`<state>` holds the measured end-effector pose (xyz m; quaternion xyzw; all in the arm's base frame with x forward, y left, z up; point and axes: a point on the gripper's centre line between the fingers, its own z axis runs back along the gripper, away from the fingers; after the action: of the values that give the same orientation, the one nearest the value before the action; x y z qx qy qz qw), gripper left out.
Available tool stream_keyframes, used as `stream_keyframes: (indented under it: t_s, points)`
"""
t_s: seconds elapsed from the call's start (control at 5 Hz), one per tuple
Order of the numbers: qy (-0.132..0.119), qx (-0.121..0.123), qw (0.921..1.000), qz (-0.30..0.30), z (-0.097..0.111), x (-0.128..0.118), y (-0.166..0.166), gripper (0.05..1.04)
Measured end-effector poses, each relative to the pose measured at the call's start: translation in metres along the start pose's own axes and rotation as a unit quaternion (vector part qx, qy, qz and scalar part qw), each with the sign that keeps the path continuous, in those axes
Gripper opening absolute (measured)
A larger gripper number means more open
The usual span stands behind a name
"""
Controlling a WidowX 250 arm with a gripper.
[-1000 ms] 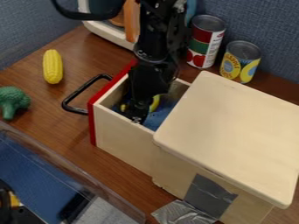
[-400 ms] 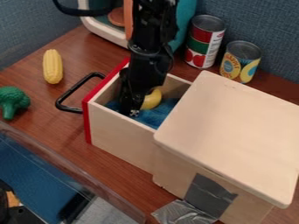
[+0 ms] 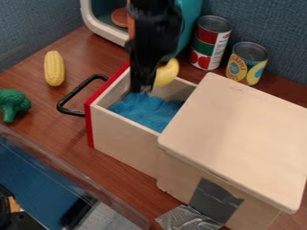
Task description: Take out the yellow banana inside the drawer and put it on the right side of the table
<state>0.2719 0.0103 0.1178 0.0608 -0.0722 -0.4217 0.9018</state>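
The end effector (image 3: 142, 90) holds the banana (image 3: 167, 72) over the open drawer (image 3: 123, 139); blue cloth (image 3: 146, 110) lines the drawer.

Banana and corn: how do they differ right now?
The banana is held up in the gripper at the open drawer; the corn lies on the table. The banana looks smooth, while the corn is bumpy with kernels. Both are yellow.

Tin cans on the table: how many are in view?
2. The red-and-green can stands near the blue wall; the yellow-labelled can stands beside it, its base partly hidden by the wooden box's top. Others could be hidden behind the box.
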Motion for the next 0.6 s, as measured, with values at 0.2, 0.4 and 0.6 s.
stream_keyframes:
  t_s: [0.2, 0.4, 0.6]
  points:
    - [-0.006, 0.013, 0.9995, 0.028, 0.015, -0.004, 0.008, 0.322]
    - [0.046, 0.023, 0.9885, 0.142, 0.006, -0.025, 0.034, 0.322]
    - [0.097, 0.013, 0.9609, 0.259, -0.011, -0.062, 0.069, 0.322]
